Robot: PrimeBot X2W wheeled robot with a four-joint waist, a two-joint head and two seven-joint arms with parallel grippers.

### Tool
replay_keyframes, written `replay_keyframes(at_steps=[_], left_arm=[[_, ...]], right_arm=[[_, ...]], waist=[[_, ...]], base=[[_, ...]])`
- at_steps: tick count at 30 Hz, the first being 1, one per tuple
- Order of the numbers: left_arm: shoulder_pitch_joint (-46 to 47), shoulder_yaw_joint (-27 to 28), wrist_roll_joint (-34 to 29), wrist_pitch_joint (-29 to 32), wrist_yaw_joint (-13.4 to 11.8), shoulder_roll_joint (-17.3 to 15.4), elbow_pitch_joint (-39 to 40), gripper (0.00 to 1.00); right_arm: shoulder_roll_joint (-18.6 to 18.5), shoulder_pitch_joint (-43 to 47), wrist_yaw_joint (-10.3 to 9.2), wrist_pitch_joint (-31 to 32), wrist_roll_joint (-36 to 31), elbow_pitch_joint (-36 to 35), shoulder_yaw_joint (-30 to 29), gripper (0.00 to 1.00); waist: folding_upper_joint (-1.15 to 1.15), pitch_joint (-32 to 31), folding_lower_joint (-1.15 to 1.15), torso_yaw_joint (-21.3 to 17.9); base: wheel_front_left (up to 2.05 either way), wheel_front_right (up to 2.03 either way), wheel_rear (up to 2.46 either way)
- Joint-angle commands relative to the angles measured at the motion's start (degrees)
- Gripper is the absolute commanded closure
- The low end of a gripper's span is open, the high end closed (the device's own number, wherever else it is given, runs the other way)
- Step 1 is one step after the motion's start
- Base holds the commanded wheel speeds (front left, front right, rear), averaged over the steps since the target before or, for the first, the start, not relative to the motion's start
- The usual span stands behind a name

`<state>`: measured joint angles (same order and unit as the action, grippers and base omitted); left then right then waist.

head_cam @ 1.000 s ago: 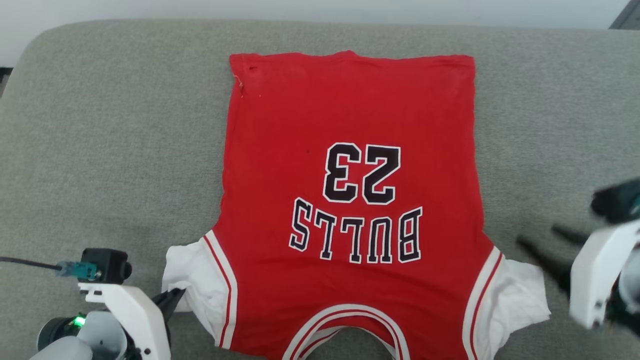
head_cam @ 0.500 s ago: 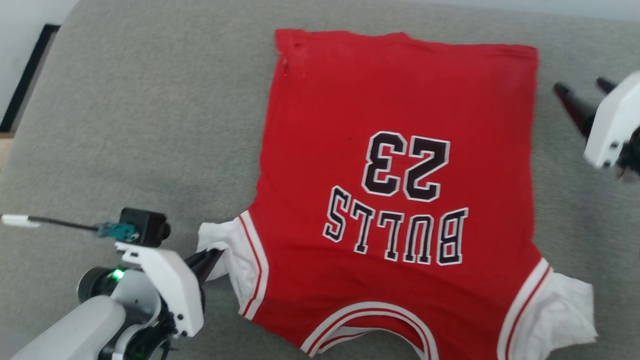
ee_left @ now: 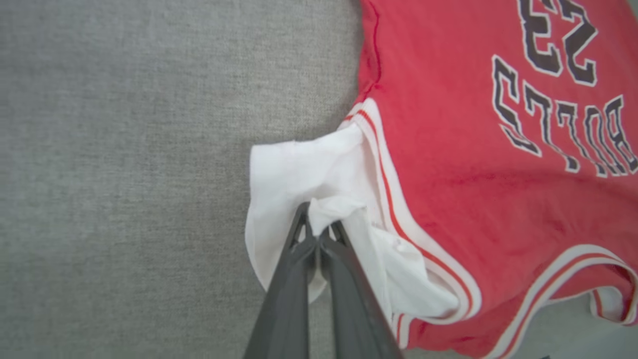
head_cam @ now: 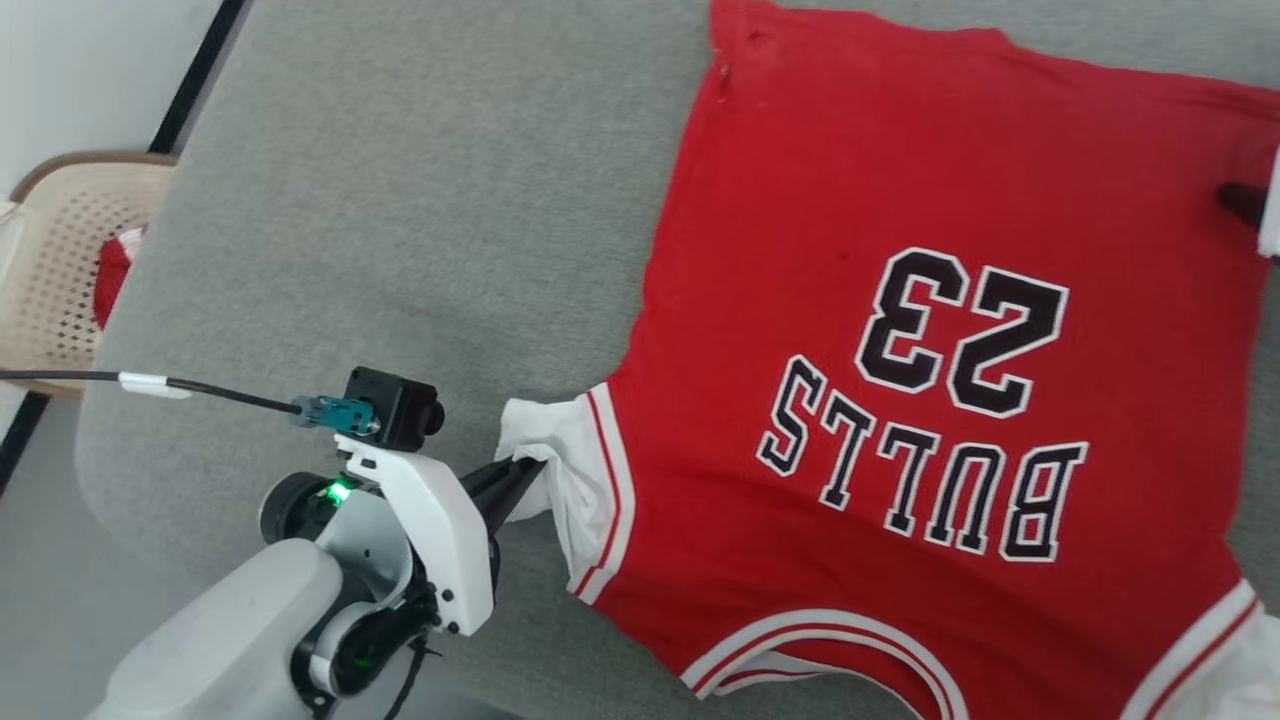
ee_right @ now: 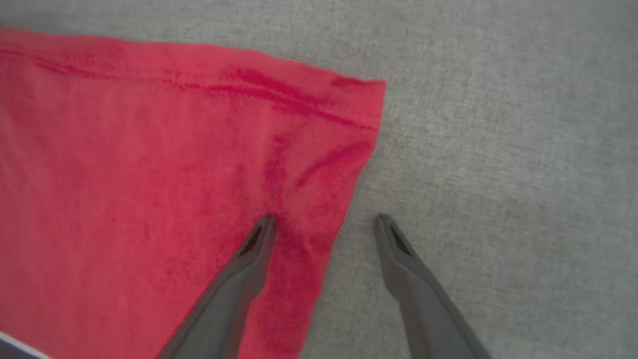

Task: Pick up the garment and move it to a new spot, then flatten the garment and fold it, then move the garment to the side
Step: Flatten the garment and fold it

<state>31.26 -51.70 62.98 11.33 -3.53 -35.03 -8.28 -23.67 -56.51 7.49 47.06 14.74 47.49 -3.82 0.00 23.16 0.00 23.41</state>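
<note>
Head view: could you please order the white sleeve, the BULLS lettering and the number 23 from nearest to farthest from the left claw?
1. White sleeve, pinched in the left claw.
2. BULLS lettering, to its right.
3. Number 23, beyond the lettering, farther right.

Red jersey (head_cam: 850, 180), white-sleeved, BULLS 23 lettering up, spread flat on grey cushion (head_cam: 400, 200)

Grey couch (head_cam: 400, 200), beige basket (head_cam: 50, 270) (red cloth (head_cam: 112, 285) inside)
</note>
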Motion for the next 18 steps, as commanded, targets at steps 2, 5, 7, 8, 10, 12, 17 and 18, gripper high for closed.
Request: replay_keyframes(at_steps=[2,5,7,8,10,12,17,18], left_arm=[[0.68,-0.03,-0.02,-0.45,0.63,0.68,-0.7,1.0],[0.99,-0.25,0.12,-0.82,1.24,1.58,-2.12,1.0],[1.08,-0.39,0.16,-1.06,1.82,2.04,-2.99,1.0],[1.07,-0.39,0.29,-1.2,2.05,2.18,-3.41,1.0],[1.15,-0.19,0.42,-1.67,2.45,2.45,-3.99,1.0],[1.11,0.02,0.56,-1.99,2.68,2.5,-4.7,1.0],[0.92,0.75,0.75,-2.86,2.73,1.52,-5.74,1.0],[0.84,0.87,0.78,-2.84,2.63,1.29,-5.86,1.0]], right_arm=[[-0.01,0.37,0.01,1.76,-1.24,3.16,0.04,0.0],[0.08,1.14,-0.01,4.0,-2.82,8.01,-0.88,0.0],[0.27,1.88,-0.04,5.17,-3.4,10.54,-1.0,0.0],[0.64,2.29,-0.03,5.54,-3.5,11.51,-0.81,0.11],[0.32,2.32,-0.01,4.7,-3.92,12.21,-0.5,1.0],[0.02,1.81,-0.01,4.09,-3.91,12.3,0.02,1.0],[0.78,0.16,0.01,3.41,-0.97,9.43,3.57,1.0],[0.95,0.33,0.01,3.74,-0.14,8.42,4.91,1.0]], waist=[[0.0,0.98,0.0,1.57],[0.0,1.33,0.0,2.54],[0.0,1.55,0.0,2.96],[0.0,1.62,0.0,3.05],[0.0,1.89,0.0,3.05],[0.0,1.87,0.0,2.66],[0.0,0.92,0.0,0.1],[0.0,0.59,0.0,-0.59]], base=[[0.0,0.0,0.0],[0.0,0.0,0.0],[0.0,0.0,0.0],[0.0,0.0,0.0],[0.0,0.0,0.0],[0.0,0.0,0.0],[0.0,0.0,0.0],[0.0,0.0,0.0]])
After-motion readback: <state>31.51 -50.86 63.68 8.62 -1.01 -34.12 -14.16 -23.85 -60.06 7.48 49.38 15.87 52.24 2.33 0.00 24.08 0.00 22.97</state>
